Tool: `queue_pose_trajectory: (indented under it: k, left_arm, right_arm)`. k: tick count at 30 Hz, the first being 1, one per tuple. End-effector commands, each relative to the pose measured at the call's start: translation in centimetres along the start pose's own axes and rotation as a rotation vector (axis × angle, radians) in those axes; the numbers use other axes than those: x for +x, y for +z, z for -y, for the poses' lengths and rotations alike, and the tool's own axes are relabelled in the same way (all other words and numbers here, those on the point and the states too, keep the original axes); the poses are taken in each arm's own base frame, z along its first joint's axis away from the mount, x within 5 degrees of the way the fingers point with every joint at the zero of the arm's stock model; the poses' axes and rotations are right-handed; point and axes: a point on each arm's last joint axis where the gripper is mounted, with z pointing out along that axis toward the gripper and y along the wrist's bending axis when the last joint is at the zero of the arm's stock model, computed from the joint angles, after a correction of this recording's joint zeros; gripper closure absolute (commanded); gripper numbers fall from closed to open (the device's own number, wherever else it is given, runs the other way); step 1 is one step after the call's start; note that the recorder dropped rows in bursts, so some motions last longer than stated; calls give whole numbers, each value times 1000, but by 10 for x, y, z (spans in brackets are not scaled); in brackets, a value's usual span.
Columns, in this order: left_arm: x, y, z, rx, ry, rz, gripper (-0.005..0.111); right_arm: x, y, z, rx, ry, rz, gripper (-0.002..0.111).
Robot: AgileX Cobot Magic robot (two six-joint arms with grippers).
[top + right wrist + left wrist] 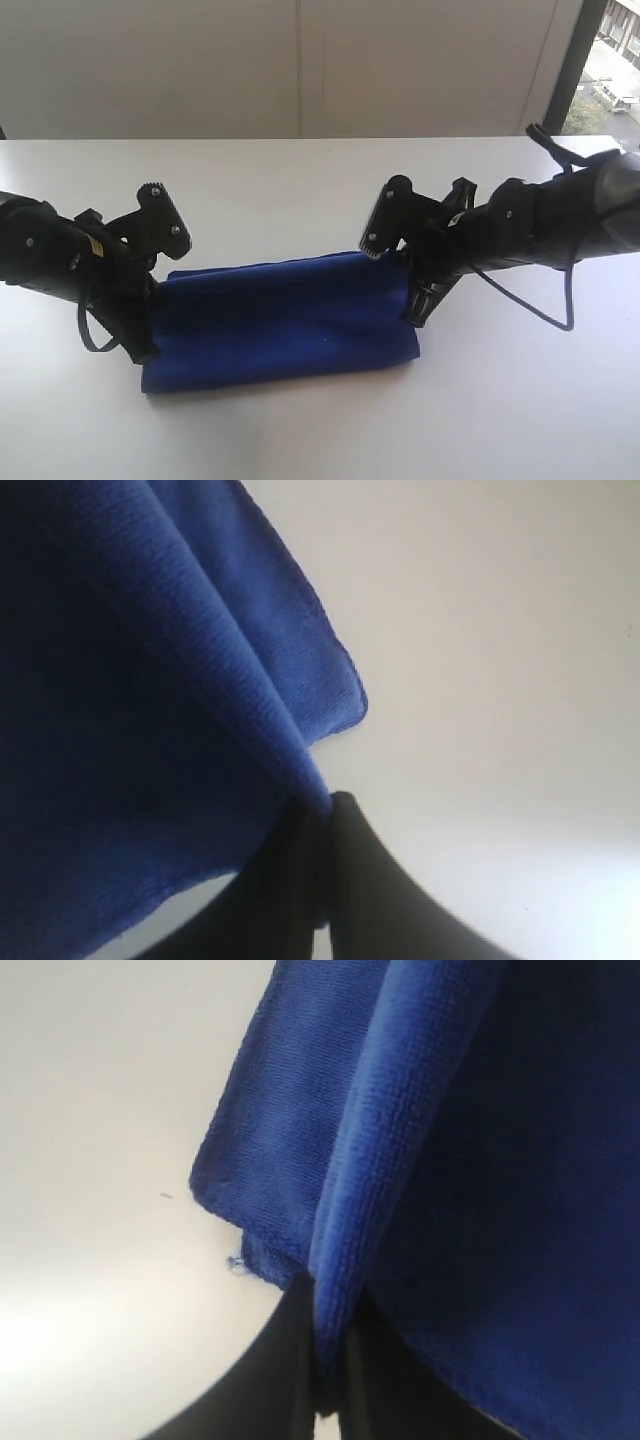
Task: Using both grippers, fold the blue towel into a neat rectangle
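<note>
White tabletop (300,440) fills the foreground. Blue towel (290,320) lies on it just behind, folded to a long band stretched btwn the two grippers. Left gripper (147,350) sits at one short end of the band, tips down at the cloth. Right gripper (415,308) is at the opposite end, also tips down. Both arms come in low from the outer sides, tilted inward twd the towel.

Left wrist view: jaws closed tight on a raised ridge of towel, w/ the fold running straight out from the tips. Beside that ridge a lower layer lies flat on the table. Its corner is just off to one side of the tips, w/ a short loose thread (236,1263) at the edge.

Right wrist view: jaws likewise clamped on a fold of towel. Cloth fans out from the tips, and one rounded corner rests on the table just beyond them.

Black cable (545,300) loops under the right arm, behind the gripper and apart from the towel.
</note>
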Motion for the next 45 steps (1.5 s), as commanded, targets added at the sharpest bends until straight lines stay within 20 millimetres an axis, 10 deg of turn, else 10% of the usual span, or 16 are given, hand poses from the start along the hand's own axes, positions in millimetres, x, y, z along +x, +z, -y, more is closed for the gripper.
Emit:
queue_pose_trajectory:
  k: [1, 11, 16, 22, 45]
  left_arm:
    - [7, 6, -3, 1, -22, -22, 107]
    - [11, 22, 0, 11, -18, -35, 107]
    - [12, 23, 1, 16, -19, -42, 103]
    - [12, 23, 0, 13, -24, -39, 70]
    - [-5, 6, -17, -138, -25, 126, 46]
  right_arm:
    - [1, 10, 2, 21, 10, -2, 108]
    - [8, 29, -1, 53, 47, -19, 107]
    - [9, 33, 0, 68, 58, -18, 85]
    - [7, 32, 6, 136, 125, 9, 56]
    - [-20, -33, 19, 23, 145, 72, 58]
